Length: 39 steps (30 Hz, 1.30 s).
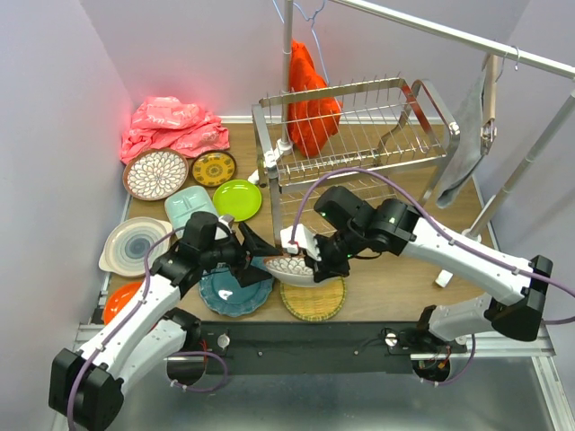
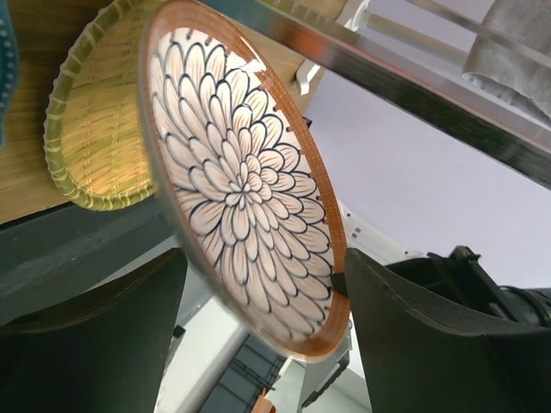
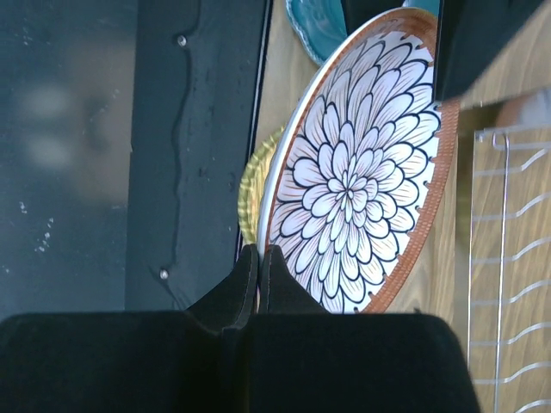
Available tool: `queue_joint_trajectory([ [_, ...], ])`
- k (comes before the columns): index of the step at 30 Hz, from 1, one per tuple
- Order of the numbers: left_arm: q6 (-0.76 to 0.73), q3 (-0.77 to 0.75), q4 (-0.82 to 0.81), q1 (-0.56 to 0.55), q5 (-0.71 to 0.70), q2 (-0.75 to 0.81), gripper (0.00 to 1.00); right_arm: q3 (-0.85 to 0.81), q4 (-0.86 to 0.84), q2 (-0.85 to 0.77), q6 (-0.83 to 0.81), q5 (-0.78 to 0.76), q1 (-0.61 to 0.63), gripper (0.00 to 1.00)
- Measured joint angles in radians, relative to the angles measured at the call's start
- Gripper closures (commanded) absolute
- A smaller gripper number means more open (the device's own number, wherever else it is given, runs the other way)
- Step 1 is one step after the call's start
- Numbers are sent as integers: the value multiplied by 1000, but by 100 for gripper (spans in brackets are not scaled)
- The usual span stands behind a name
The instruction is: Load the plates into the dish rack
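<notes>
Table (image 1: 395, 278): right fingers (image 3: 245, 284) pinch petal plate (image 3: 353, 189) rim beside dish rack (image 1: 359, 135).

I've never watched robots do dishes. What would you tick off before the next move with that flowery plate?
1. Right gripper shut on the petal plate at its rim: ok.
2. Left gripper open, one finger on each side of the plate: ok. Whether they touch it: cannot tell.
3. Plate held tilted, off the table, near the woven plate: ok.
4. Upper tier of the dish rack free of plates: ok.
5. Orange cloth hanging at the rack, clear of its tines: cannot tell.
</notes>
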<state>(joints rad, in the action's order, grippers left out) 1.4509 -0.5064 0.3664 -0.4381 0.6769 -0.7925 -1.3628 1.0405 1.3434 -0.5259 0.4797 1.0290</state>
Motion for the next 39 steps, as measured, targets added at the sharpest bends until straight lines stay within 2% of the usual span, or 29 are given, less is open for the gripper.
queue_joint_trajectory([
  [4,15,-4,-3,-35,-12,-19,26,-30,-23,34,14,-6,34,99],
  [5,18,-4,-2,-45,-17,-21,37,-37,-24,42,17,-15,40,99],
  [7,23,-1,2,-59,-24,-21,48,-45,-27,50,25,-24,46,100],
  [8,21,2,10,-63,-30,-21,59,-50,-25,53,32,-33,51,99],
  [14,50,31,57,-75,-32,-15,82,-54,-42,54,37,-38,90,99],
  [19,84,44,67,-72,-35,4,95,-54,-71,51,33,-16,109,99],
  [20,89,45,68,-72,-34,8,100,-54,-74,51,34,-13,112,99],
  [25,94,47,68,-72,-23,23,100,-49,-83,40,36,10,113,97],
  [26,92,47,70,-72,-17,23,100,-46,-87,36,35,17,114,94],
  [27,89,47,71,-72,-10,23,100,-43,-89,32,35,26,114,81],
  [29,81,47,71,-72,6,23,100,-42,-92,28,37,42,114,68],
  [30,78,47,70,-72,10,23,100,-41,-93,26,35,55,114,56],
  [33,9,43,70,-72,26,16,100,-41,-100,11,24,82,116,40],
  [39,-121,43,90,-75,44,-6,100,-19,-110,-97,29,85,114,28],
])
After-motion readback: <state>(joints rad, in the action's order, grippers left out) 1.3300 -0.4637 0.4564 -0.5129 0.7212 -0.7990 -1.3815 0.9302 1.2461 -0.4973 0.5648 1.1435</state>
